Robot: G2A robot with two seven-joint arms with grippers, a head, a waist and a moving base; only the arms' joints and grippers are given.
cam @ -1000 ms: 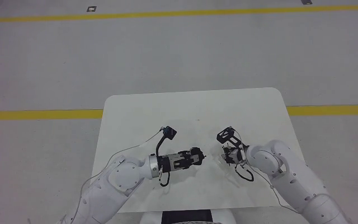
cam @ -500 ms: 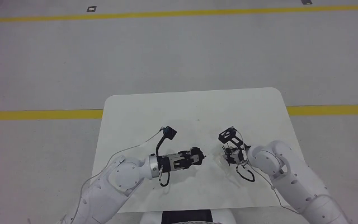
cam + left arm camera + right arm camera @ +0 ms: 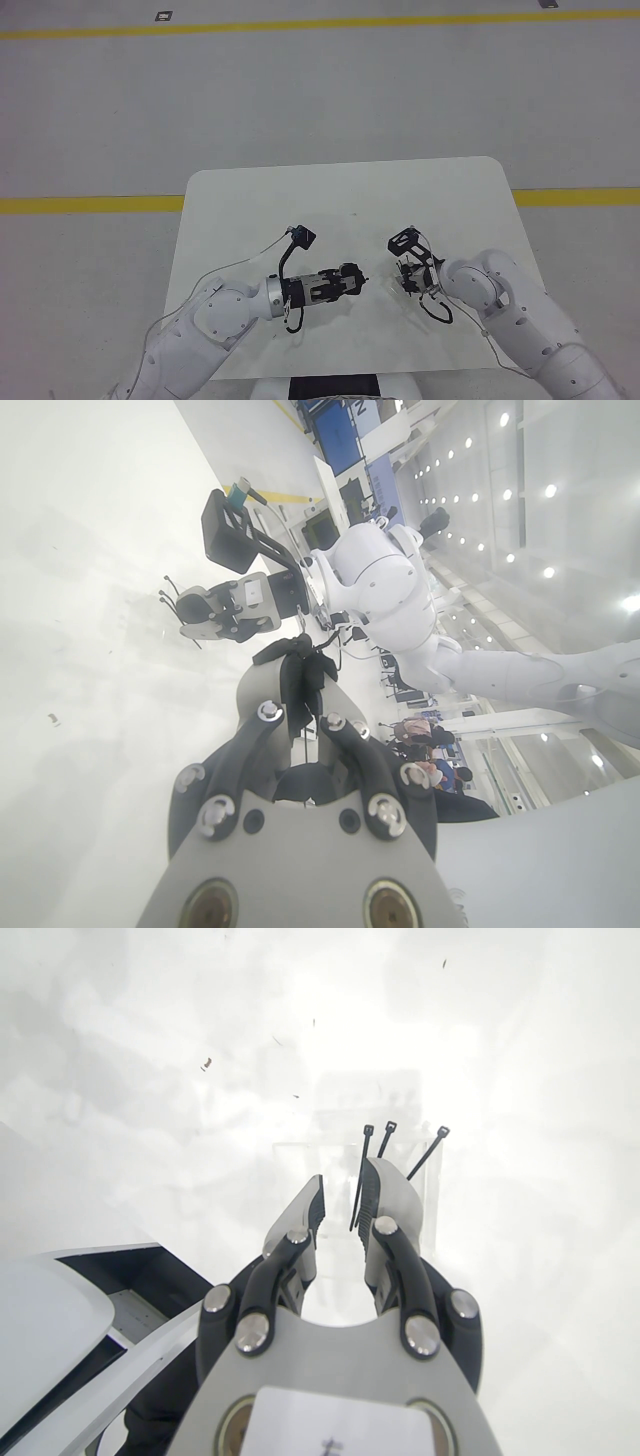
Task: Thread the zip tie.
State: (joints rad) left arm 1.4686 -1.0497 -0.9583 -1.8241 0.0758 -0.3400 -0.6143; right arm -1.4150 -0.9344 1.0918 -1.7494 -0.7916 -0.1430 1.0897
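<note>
Several black zip ties (image 3: 361, 1178) stand heads-up in a small clear holder (image 3: 320, 1144) on the white table (image 3: 300, 200). My right gripper (image 3: 345, 1173) is open at the holder, one tie standing between its fingers close to one pad; two more ties lean just outside. From the left wrist view the right gripper (image 3: 195, 620) sits over the same ties (image 3: 167, 592). My left gripper (image 3: 300, 650) hovers a short way off, its pads pressed together on a thin black zip tie (image 3: 305, 745). Seen from above, the left gripper (image 3: 358, 279) and right gripper (image 3: 407, 280) face each other.
Both grippers work near the middle of the table. A few tiny dark specks (image 3: 206, 1062) lie on the surface. The far half of the table has free room.
The right gripper shifted very slightly away and came back to the holder. The left arm has kept still.
</note>
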